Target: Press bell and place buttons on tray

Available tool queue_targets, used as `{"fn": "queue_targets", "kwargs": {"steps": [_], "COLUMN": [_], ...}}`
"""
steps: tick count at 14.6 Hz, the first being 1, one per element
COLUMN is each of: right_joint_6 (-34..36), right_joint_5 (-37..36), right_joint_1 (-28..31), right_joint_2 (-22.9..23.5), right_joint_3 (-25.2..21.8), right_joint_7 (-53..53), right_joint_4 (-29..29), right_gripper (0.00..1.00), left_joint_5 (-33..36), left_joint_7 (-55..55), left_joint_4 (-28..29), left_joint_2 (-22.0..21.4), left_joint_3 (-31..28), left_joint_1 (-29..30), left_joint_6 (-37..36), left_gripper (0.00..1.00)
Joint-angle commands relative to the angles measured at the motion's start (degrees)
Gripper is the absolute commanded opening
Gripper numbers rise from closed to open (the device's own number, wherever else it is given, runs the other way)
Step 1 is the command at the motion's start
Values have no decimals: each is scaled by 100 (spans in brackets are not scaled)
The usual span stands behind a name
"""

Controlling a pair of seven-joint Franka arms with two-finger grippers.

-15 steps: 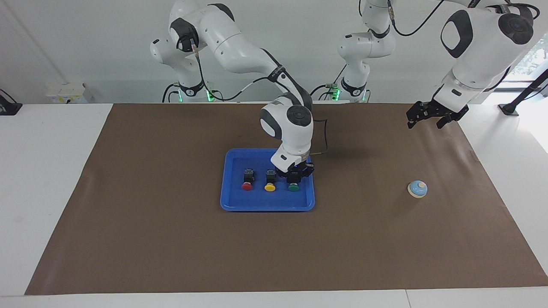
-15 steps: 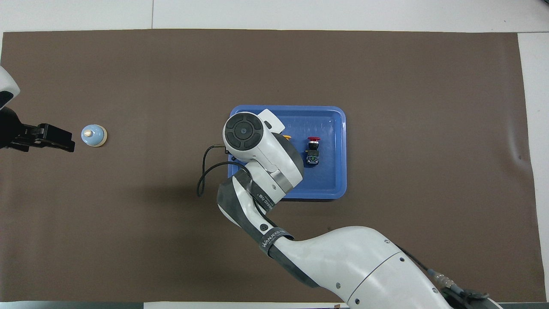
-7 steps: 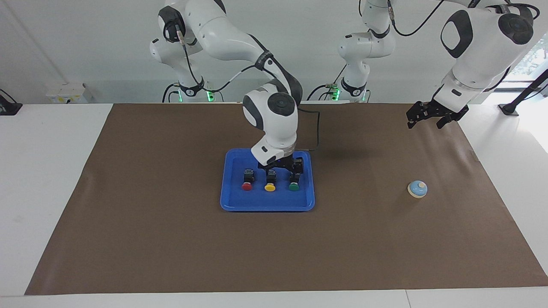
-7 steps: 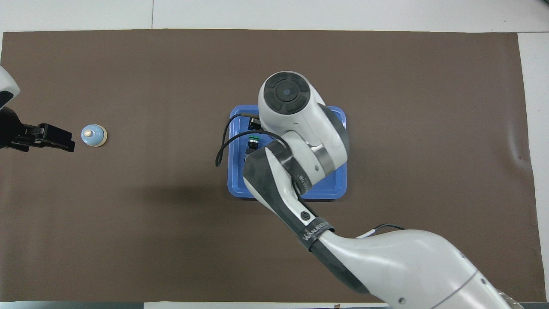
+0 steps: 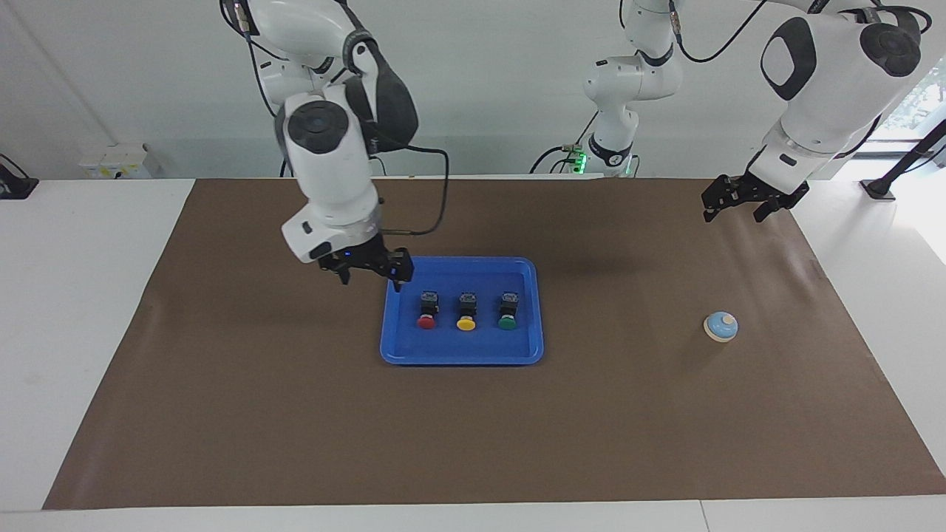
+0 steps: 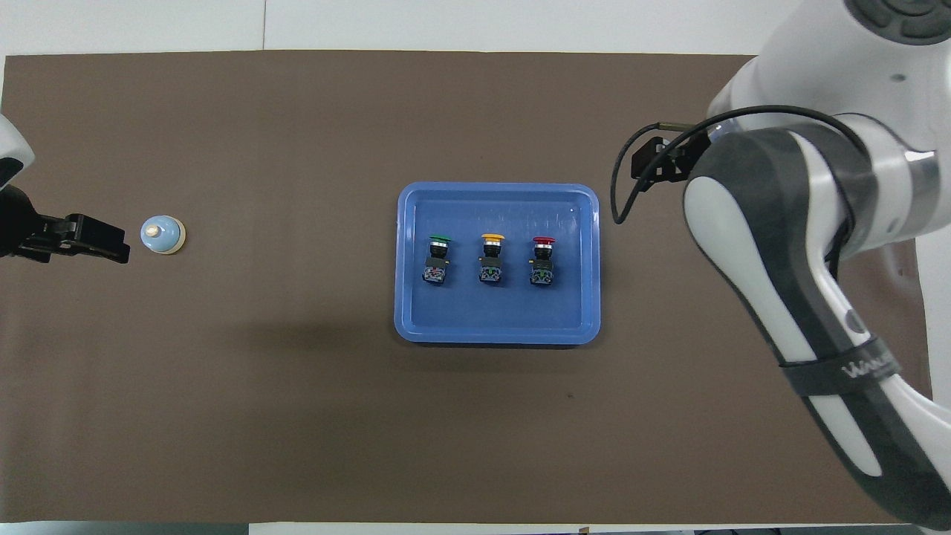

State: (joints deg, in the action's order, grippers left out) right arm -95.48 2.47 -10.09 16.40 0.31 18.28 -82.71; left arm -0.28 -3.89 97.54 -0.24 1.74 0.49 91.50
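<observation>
- Bell (image 5: pixel 720 326) sits alone on the counter (image 5: pixel 295 414), toward the left arm's end and well apart from the tray (image 5: pixel 462 360).
- Left hand (image 5: pixel 733 213) hovers in the air over the counter at that same end, fingers apart and empty. The bell lies farther from the robots than the spot under it, so a press looks like a short reach forward and down.
- Right hand (image 5: pixel 369 275) hangs raised just beside the tray's corner toward the right arm's end, fingers apart, holding nothing. It is much the farther hand from the bell.
- Green button (image 5: pixel 507 311), yellow button (image 5: pixel 466 311) and red button (image 5: pixel 426 311) lie in a row on the tray, caps pointing away from the robots.
- Placing looks done. Judging by position, the bell falls to the left arm.
</observation>
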Motion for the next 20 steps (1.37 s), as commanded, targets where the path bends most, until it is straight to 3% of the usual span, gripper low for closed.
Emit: {"fn": "queue_targets", "kwargs": {"steps": [1, 6, 9, 12, 15, 20], "right_joint_6": [142, 959, 1154, 1049, 549, 750], "right_joint_5": [201, 192, 166, 113, 105, -166], "right_joint_1": [515, 965, 974, 1017, 1158, 1264], "right_joint_2": [-277, -1084, -1735, -2061, -2159, -1948], "right_joint_3": [101, 57, 39, 39, 31, 39], "right_joint_7": [-683, -1336, -1345, -1406, -1730, -1855], "right_joint_4": [-193, -298, -797, -1439, -1740, -1327], "right_gripper": [100, 100, 100, 100, 100, 100], "left_joint_5": [37, 37, 37, 37, 37, 37], "left_joint_7": [-33, -33, -33, -33, -33, -68], "left_joint_4": [81, 81, 81, 81, 81, 159], "left_joint_2": [-108, -108, -108, -108, -108, -117], "left_joint_3": [2, -7, 2, -7, 2, 11], "left_joint_1": [21, 13, 21, 21, 21, -40], "left_joint_6": [79, 79, 70, 78, 78, 357], "left_gripper": [100, 100, 100, 100, 100, 100]}}
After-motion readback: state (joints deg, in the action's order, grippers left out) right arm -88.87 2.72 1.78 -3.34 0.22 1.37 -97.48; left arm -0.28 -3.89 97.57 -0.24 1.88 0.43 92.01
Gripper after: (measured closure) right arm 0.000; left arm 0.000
